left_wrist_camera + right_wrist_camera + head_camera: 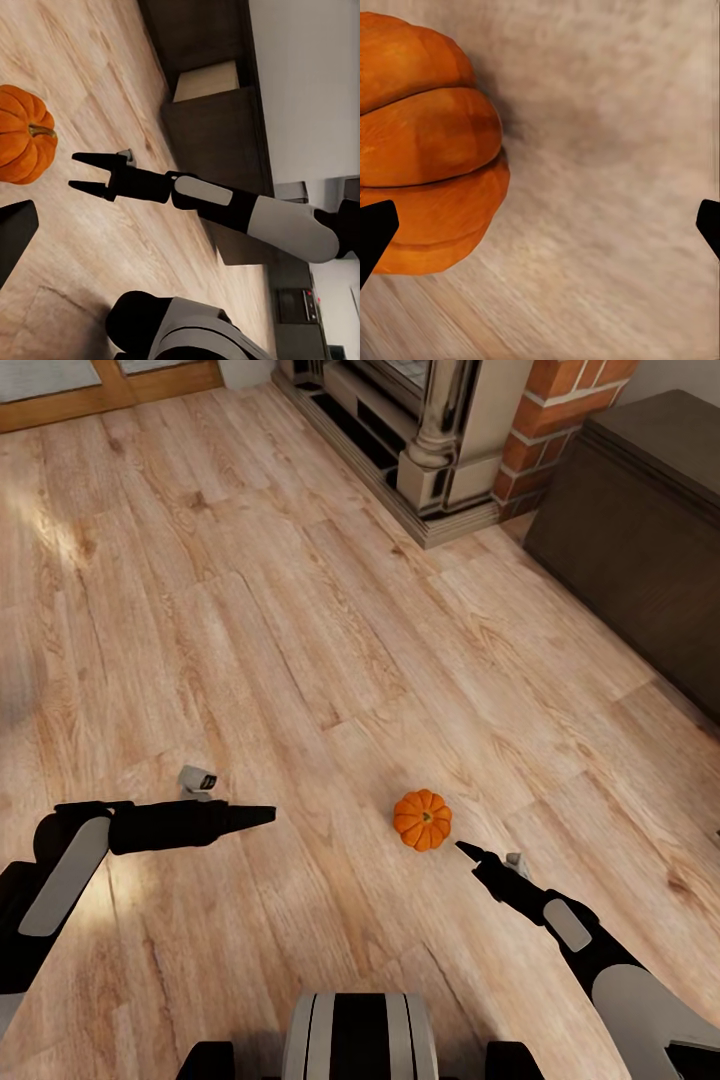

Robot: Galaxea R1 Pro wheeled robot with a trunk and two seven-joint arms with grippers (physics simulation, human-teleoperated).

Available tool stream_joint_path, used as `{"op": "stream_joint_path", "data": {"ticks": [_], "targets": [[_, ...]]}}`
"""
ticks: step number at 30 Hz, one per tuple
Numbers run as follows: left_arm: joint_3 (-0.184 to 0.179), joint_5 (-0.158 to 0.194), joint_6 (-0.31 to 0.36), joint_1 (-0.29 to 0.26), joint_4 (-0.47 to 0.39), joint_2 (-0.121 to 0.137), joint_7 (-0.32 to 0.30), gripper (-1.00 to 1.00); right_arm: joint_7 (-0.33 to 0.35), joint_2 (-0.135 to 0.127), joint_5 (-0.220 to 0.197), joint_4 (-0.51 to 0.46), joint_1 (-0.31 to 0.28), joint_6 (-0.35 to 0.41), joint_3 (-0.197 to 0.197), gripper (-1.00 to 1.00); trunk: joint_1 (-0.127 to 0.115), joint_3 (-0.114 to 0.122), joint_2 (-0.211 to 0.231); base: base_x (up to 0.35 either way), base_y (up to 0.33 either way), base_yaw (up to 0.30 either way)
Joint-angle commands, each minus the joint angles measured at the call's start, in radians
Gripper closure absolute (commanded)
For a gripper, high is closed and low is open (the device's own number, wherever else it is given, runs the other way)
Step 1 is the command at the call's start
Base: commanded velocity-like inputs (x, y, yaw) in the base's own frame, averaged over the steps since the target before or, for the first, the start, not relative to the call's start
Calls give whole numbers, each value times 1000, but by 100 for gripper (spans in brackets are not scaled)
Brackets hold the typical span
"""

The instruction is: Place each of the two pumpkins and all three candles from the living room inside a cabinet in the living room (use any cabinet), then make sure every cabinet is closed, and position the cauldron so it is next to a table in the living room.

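Head view: a pumpkin (422,819) sits on the plank floor (300,610), wide bare boards all round. The right gripper (468,849) points at it, just beside, not touching. The left gripper (262,815) hangs well apart, its spread unreadable. The cabinet (640,530) stands at the floor's far right edge, beside a brick fireplace (450,430).

Left wrist view: the right gripper (81,172) is spread, empty, near the pumpkin (22,135); one cabinet (217,142) front stands pulled out.

Right wrist view: fingertips (375,232) wide apart; the pumpkin (424,142) is by one tip.

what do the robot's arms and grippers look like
Both arms are matte black with rounded pale-grey panels. The left gripper and right gripper end in slim, pointed black fingers, each arm carrying a small grey block near the wrist. No cables are visible.
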Motion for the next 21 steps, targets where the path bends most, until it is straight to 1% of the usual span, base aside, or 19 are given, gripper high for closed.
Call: {"op": "stream_joint_path", "data": {"ticks": [1, 6, 15, 17, 20, 21], "targets": [[-1, 1, 3, -1, 0, 1, -3, -100, 2, -1, -6, 0, 0, 8, -4, -100, 0, -1, 0, 8, 0, 0], [-1, 3, 3, 0, 2, 0, -3, -100, 9, -8, -10, -2, 0, 7, -6, -100, 0, -1, 0, 109, 0, 0], [-1, 3, 3, 0, 2, -1, -2, -100, 14, -6, -4, -10, 1, 10, 5, -100, 0, -1, 0, 41, 0, 0], [-1, 3, 3, 0, 2, -1, -2, -100, 16, -5, -3, -13, 1, 11, 15, -100, 0, -1, 0, 6, 0, 0], [-1, 3, 3, 0, 2, -2, -2, -100, 17, -5, -3, -14, 0, 11, 48, -100, 0, -1, 0, 3, 0, 0], [-2, 3, 3, 0, 2, -2, -2, -100, 17, -5, -3, -15, 0, 11, 53, -100, 0, -1, 0, 1, 0, 0]]}}
